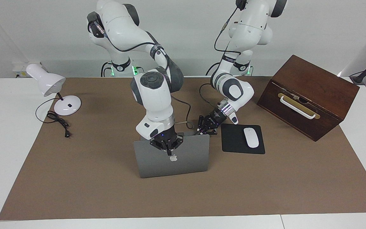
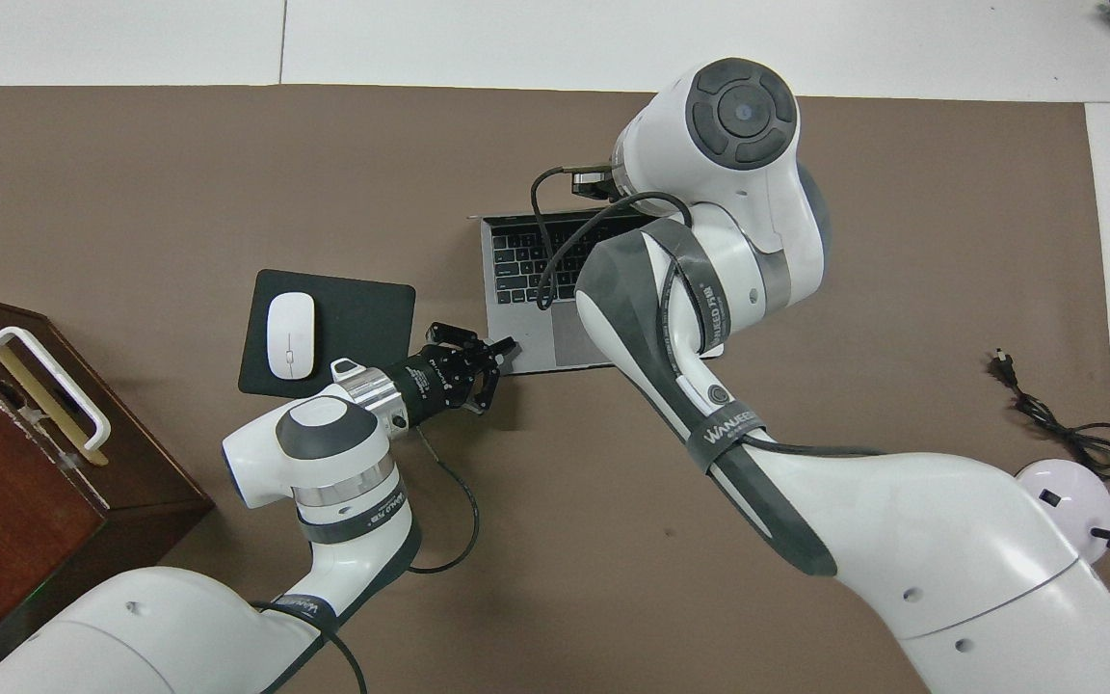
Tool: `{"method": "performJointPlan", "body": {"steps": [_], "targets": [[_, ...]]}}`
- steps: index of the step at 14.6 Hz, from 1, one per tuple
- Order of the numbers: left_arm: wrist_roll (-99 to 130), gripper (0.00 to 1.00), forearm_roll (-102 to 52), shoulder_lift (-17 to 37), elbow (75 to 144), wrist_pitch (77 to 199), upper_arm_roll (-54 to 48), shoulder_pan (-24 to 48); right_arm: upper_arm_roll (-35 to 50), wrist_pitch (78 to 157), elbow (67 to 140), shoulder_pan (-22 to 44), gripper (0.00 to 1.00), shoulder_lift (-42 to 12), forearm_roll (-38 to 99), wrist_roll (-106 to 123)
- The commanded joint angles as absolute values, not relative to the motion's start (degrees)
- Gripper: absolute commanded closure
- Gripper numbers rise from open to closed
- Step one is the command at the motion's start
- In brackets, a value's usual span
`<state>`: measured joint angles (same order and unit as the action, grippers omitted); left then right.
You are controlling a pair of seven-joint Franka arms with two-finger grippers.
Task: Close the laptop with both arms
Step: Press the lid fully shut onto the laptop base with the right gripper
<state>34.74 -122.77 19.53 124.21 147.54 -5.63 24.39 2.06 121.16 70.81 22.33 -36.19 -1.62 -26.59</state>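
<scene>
In the facing view the laptop [image 1: 173,157] is seen standing open beside the mouse pad [image 1: 242,139], its lid upright, with the right gripper [image 1: 166,145] set on the lid's top edge, its fingers shut. In the overhead view the left gripper [image 2: 480,371] is found at the laptop's base corner nearest the pad, fingers shut; should the lid be pushed unevenly, the base could be slid or tipped
</scene>
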Motion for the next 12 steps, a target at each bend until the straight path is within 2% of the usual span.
{"method": "performJointPlan", "body": {"steps": [1, 12], "targets": [[32.87, 1.00, -124.19, 22.06, 123.22, 146.87, -5.45, 24.35, 2.64, 120.59, 72.68, 21.88, 1.00, -35.95, -0.88, -27.86], [32.87, 1.00, -124.10, 22.06, 123.22, 146.87, -5.45, 24.08, 2.72, 116.10, 73.74, 21.97, 1.00, -35.86, -0.70, -29.18]]}}
